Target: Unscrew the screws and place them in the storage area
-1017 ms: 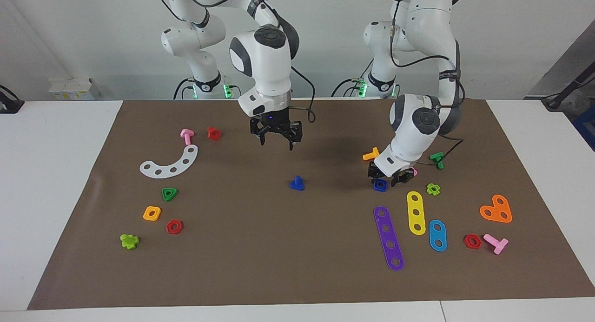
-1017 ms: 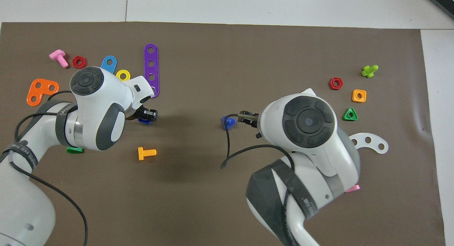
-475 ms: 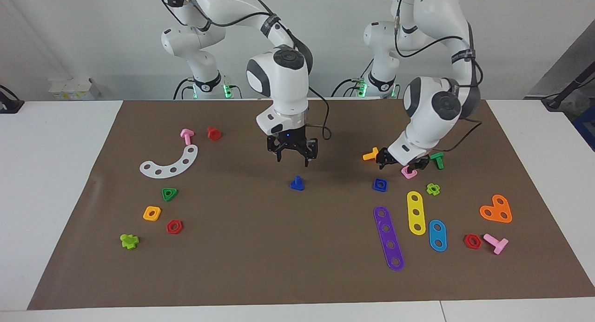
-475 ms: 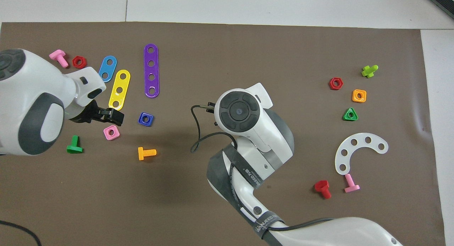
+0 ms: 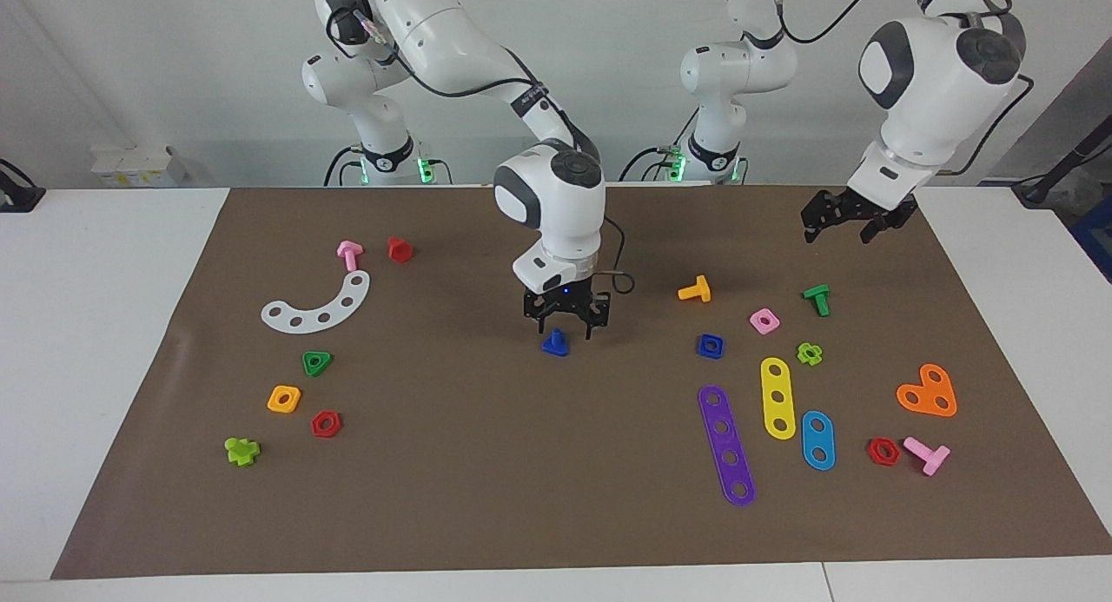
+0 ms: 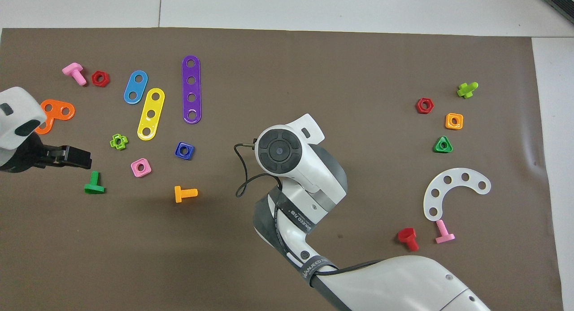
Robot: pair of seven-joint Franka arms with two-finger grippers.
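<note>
Right gripper (image 5: 565, 327), jaws spread, straddles the blue screw (image 5: 555, 344) — next, close and lift; left gripper (image 5: 847, 222) draws away released.

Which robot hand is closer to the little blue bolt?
The right hand. It sits just above the blue bolt, open. The left hand is raised over the mat's left-arm end.

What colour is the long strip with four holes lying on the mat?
Purple. The four-hole strip shows best in the overhead view, beside the yellow strip.
</note>
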